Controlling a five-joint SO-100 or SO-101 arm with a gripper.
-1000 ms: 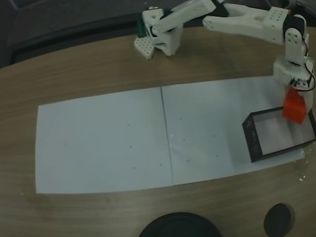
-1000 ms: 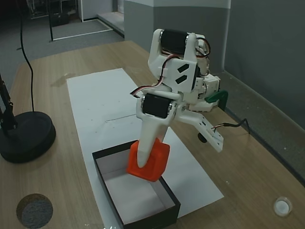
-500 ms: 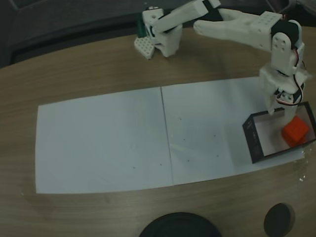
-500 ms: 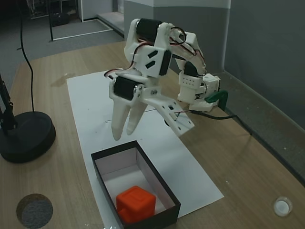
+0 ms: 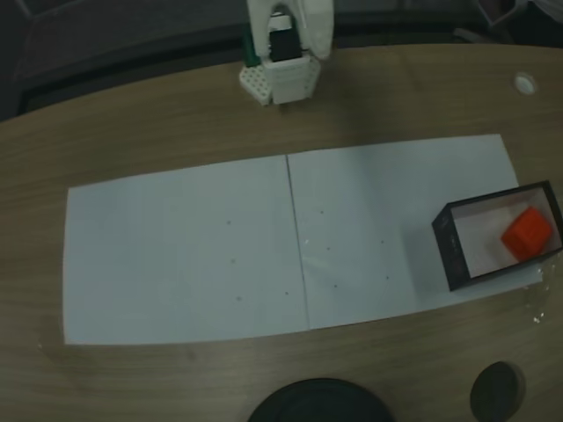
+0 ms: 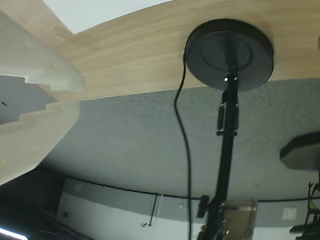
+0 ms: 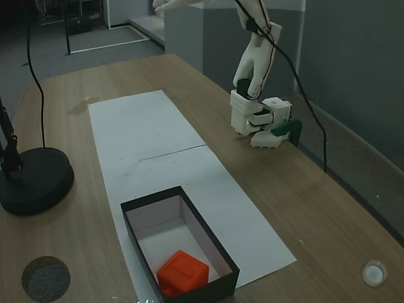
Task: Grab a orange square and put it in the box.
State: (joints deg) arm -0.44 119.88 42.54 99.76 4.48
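Withdrawn since the earlier frame, my arm (image 7: 252, 57) now stands raised over its base. Orange square (image 7: 182, 273) lies in the box (image 7: 221, 247) near the paper's (image 7: 145, 136) end corner. Gripper (image 6: 75, 97) fingers stand closed, empty. Lamp base (image 7: 35, 180) sits well apart.

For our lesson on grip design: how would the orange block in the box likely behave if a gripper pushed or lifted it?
The orange square looks rigid, so probably stiff. Its flat faces suggest sliding rather than rolling. It lies flat on the box floor, so a nudge may slide it.
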